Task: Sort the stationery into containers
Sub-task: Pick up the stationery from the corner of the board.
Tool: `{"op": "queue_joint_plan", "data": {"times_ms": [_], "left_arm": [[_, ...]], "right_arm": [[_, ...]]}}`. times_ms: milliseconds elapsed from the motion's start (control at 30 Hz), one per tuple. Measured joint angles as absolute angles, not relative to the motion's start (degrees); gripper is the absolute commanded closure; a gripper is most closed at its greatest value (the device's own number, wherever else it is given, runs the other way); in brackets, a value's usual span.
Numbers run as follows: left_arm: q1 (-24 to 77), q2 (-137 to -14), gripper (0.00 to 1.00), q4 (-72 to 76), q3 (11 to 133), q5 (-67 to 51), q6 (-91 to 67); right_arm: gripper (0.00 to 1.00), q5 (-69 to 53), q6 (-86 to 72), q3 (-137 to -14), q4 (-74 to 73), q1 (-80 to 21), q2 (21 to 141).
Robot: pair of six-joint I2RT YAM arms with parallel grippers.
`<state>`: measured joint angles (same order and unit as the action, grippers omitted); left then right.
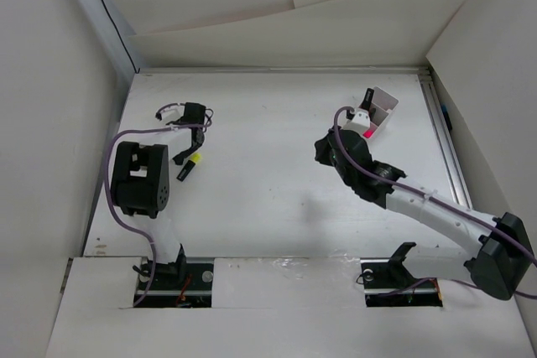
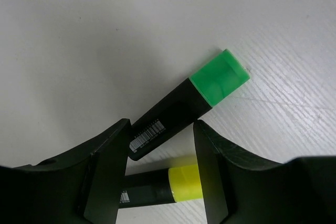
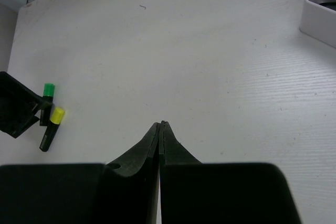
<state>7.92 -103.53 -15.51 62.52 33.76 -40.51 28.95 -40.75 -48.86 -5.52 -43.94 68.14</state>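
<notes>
Black plastic nearest the lens in the left wrist view: the left gripper, spread wide, holding nothing yet. Straddles the butt end of the green-capped marker, lying flat and slantwise on the white table, cap pointing away from the fingers. Just beside it and closer in, the yellow-capped marker, blurred, also partly inside the gap. Touching the green one or only close to it: cannot tell.

Reads as the pick step for the green one, with the squeeze not yet made. Calls next for closing on the green body alone. Probably means a slight shift off the yellow neighbour first, lest both get pinched or one get flicked aside. Then a lift and a carry across to the tray.

Farther off, the right gripper, pressed fully together, nothing in it, with a corner of the white tray to its upper right. Seen from above, sits at the far right of the table, well apart from the two loose markers. At its near end, a pink-capped marker, apparently inside, compartment not clear.

Counts: four markers in view, one each of green, yellow and pink, and one showing only black; no orange seen. One tray. Two grippers.
</notes>
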Motion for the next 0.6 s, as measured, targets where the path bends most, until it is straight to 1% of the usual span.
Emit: {"op": "queue_joint_plan", "data": {"times_ms": [167, 233, 300, 333, 433, 467, 533, 600], "left_arm": [[7.92, -105.32, 0.53, -16.84, 64.20, 33.23, -39.55], [7.92, -105.82, 0.53, -16.91, 64.53, 33.12, -39.24], [7.92, -106.06, 0.53, -16.97, 64.84, 33.08, -39.13], [7.92, -106.13, 0.55, -16.99, 64.95, 33.08, -39.03], [7.92, -106.28, 0.67, -16.86, 65.06, 32.80, -38.89], [7.92, -106.28, 0.74, -16.86, 65.08, 32.67, -38.83], [7.92, -106.28, 0.79, -16.99, 65.08, 32.45, -38.52], [7.92, -106.28, 0.84, -17.02, 65.08, 32.38, -38.37]], "right_arm": [[0.94, 28.91, -40.75, -48.66, -5.52, -43.94, 67.18], [0.92, 28.88, -40.75, -48.66, -5.50, -43.94, 66.98], [0.85, 28.86, -40.73, -48.66, -5.50, -43.94, 66.98], [0.82, 28.82, -40.77, -48.66, -5.52, -43.94, 66.98], [0.73, 28.53, -40.75, -48.64, -5.52, -43.94, 66.98], [0.71, 28.49, -40.77, -48.64, -5.52, -43.94, 66.98], [0.68, 28.42, -40.77, -48.64, -5.52, -43.79, 66.98], [0.68, 28.40, -40.75, -48.64, -5.52, -43.59, 66.98]]}}
